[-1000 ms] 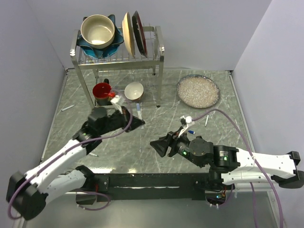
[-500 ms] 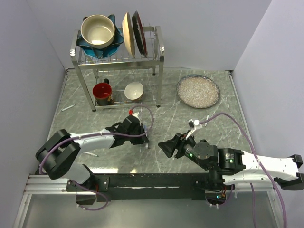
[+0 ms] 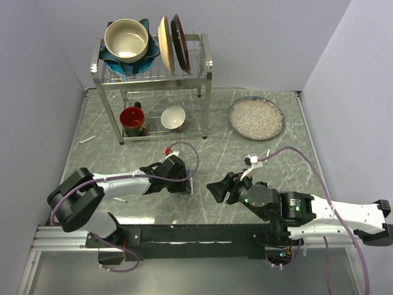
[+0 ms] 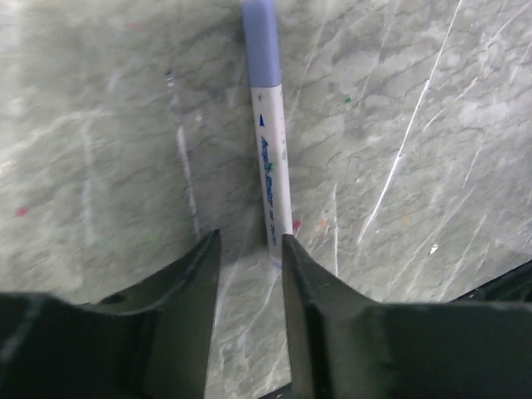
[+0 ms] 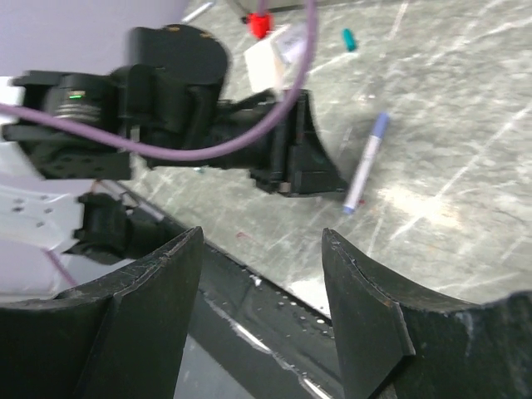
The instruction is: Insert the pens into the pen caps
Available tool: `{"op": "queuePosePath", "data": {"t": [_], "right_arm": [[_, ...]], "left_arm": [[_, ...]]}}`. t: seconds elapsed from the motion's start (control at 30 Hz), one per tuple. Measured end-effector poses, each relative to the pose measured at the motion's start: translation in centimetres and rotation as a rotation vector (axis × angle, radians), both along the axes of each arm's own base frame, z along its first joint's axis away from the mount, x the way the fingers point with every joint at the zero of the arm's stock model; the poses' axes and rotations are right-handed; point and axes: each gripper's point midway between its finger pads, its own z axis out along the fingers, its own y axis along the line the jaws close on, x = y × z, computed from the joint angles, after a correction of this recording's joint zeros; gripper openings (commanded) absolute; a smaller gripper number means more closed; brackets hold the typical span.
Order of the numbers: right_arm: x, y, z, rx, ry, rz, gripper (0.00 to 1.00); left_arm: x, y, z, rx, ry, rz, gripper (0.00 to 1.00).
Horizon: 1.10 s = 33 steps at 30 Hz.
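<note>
- The left gripper (image 4: 249, 249) is reaching low over the marble table (image 4: 100, 125), and its two fingers are standing a little apart, holding nothing.
- A pen (image 4: 272, 150) with a white barrel and a blue end is lying flat on the table, pointing away from this gripper.
- The near end of the pen is sitting at the mouth of the gap, just against the inner edge of the finger on the right of the wrist view; I cannot tell if they are touching.
- The right gripper (image 5: 262, 241) is hovering above the table near the front edge, facing the left gripper, with its fingers spread wide and nothing between them.
- A small teal cap (image 5: 349, 39) is lying on the table beyond the pen, well apart from both grippers.
- A second pen (image 3: 88, 139) is lying near the left wall, far from the arms.
- At the back, a metal rack (image 3: 207, 80) is carrying bowls and plates on top, with a red mug (image 3: 132, 117) and a white bowl (image 3: 174, 117) under it.
- A round plate (image 3: 256, 118) of pale grains is sitting to the right of the rack.
</note>
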Motion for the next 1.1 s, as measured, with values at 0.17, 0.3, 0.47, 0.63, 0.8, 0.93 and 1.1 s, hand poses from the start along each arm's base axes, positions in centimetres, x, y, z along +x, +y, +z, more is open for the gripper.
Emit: {"op": "queuePosePath", "data": {"t": [0.17, 0.3, 0.47, 0.63, 0.8, 0.93, 1.1], "right_arm": [[2.0, -0.8, -1.7, -0.077, 0.010, -0.082, 0.62], [6.6, -3.4, -3.5, -0.144, 0.058, -0.236, 0.61], [10.8, -7.2, -5.3, -0.212, 0.114, -0.400, 0.58], [13.9, -10.6, -8.1, -0.276, 0.224, -0.517, 0.54], [16.0, -14.3, -11.5, -0.294, 0.367, -0.643, 0.54], [15.8, -16.3, -14.4, -0.233, 0.497, -0.734, 0.50], [15.3, -20.1, -17.6, -0.246, 0.605, -0.860, 0.51]], "left_arm": [[0.2, 0.7, 2.9, -0.022, -0.071, -0.001, 0.61], [0.8, 1.2, 9.0, -0.106, -0.230, -0.020, 0.96], [1.3, 2.3, 16.8, -0.182, -0.429, -0.024, 0.99], [1.0, 4.2, 20.3, -0.185, -0.537, -0.022, 0.99], [0.7, 6.3, 21.6, -0.177, -0.591, 0.023, 0.99], [0.2, 8.1, 22.3, -0.178, -0.621, 0.070, 0.99], [-0.3, 9.7, 23.3, -0.196, -0.666, 0.116, 0.99]]}}
